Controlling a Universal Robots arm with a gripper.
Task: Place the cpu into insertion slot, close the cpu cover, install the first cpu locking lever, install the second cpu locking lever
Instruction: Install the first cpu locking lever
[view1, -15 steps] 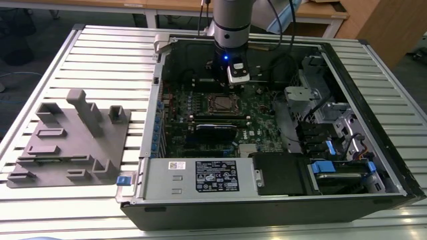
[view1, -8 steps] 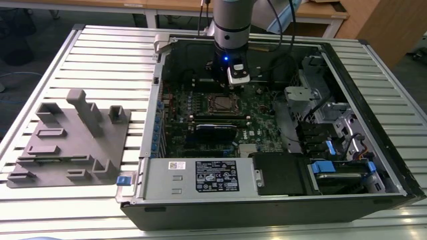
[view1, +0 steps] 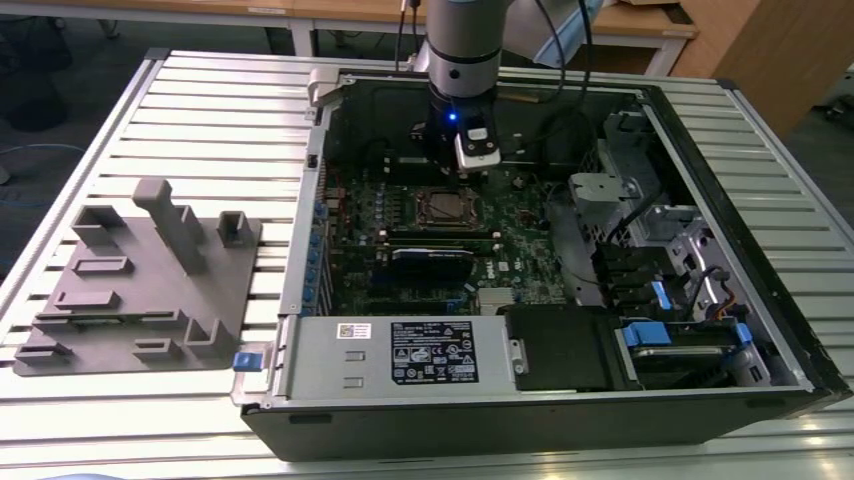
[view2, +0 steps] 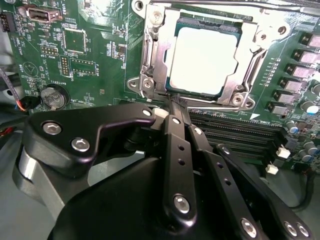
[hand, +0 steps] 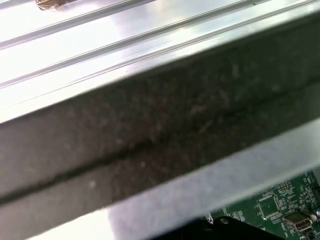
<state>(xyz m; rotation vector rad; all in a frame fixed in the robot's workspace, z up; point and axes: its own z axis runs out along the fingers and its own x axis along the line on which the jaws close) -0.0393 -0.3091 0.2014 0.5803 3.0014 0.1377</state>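
Ribbed metal table under open computer case, cpu inside; desks behind.

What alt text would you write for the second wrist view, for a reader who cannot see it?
A silvery cpu sits on a green board, framed by the silver cover lying around it. The black gripper, jaws together, has its tip at the cover's edge, beside long black memory slots.
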